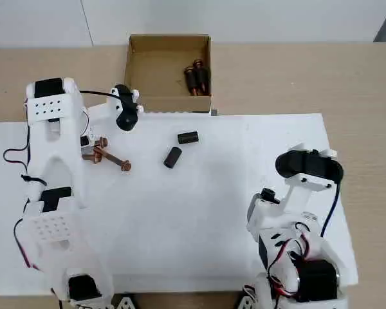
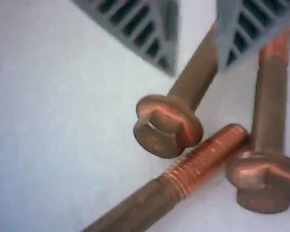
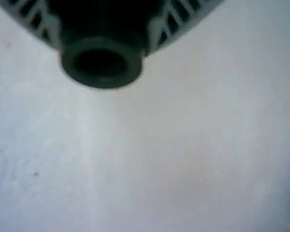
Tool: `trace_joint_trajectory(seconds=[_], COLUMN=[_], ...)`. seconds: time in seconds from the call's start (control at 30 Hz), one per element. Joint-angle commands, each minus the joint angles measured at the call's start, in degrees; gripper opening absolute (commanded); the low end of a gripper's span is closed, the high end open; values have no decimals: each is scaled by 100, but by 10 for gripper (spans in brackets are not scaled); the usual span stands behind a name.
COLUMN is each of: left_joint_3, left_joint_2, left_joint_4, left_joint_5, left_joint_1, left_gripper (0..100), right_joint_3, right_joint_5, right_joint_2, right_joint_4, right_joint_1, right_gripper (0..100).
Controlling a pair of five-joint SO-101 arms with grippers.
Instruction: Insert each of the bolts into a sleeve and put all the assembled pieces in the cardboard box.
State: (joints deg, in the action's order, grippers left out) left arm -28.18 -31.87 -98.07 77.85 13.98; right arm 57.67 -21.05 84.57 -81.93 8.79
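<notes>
Where bolts (image 1: 108, 156) cross, sleeves (image 1: 188, 137) nearby

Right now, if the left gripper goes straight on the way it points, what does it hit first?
The copper bolt, whose shank lies between the fingers of the left gripper; then probably the white sheet beneath, though depth is unclear.
</notes>
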Motion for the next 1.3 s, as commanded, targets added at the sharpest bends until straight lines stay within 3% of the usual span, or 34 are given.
trace_joint_trajectory(seconds=[0.0,0.4,0.63,1.03,1.27], left_joint_3=[-242,-251,-251,-242,-259], left_joint_2=[158,-88,-457,-932,-923], left_joint_4=[88,105,563,343,-44], left_joint_5=[352,369,369,325,360], left_joint_1=[79,149,220,237,176], left_gripper=[107,107,111,105,6], right_joint_3=[-35,-35,-35,-35,-35], right_joint_5=[-35,-35,-35,-26,-26], right_joint_2=[22,31,31,31,31], right_joint_4=[127,119,92,101,119], right_joint_1=[13,13,13,13,13], right_gripper=[3,3,3,3,3])
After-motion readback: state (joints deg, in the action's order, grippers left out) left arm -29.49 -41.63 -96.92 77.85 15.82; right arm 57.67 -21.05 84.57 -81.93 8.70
